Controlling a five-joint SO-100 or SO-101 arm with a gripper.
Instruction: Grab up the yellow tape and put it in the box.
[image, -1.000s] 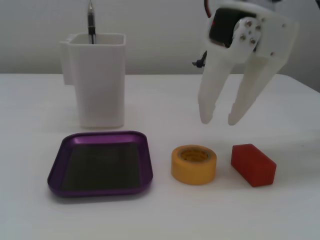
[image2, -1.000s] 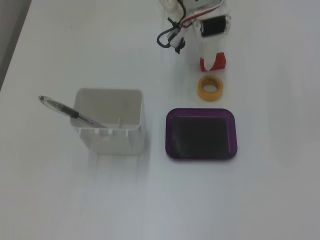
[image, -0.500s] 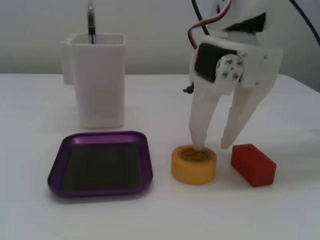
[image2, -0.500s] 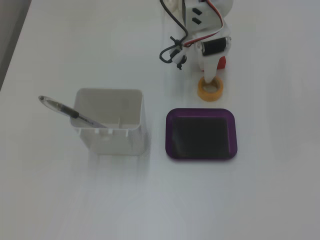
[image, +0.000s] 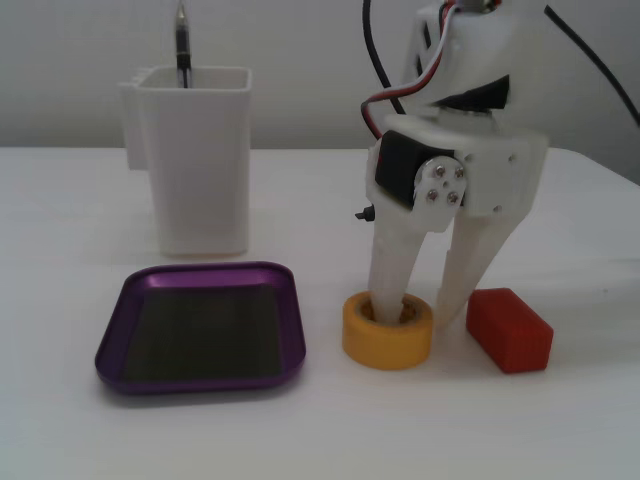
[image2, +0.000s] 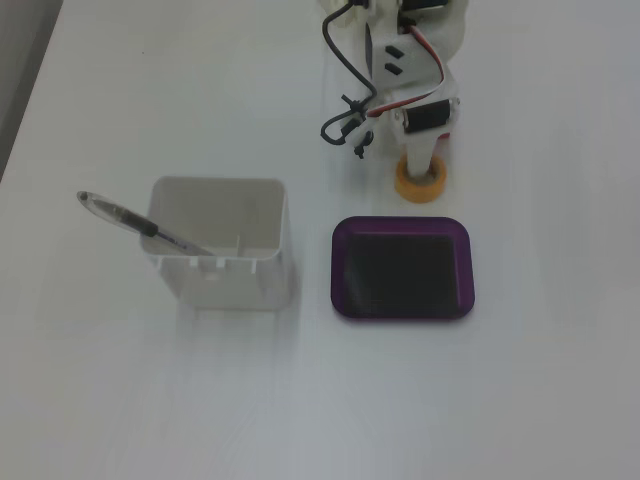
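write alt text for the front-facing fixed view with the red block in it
A white robot arm's end effector straddles the wall of a yellow tape roll on a white table, one finger in its core and one outside. A red block lies to the right, an empty purple tray to the left, and a white container with a pen behind.
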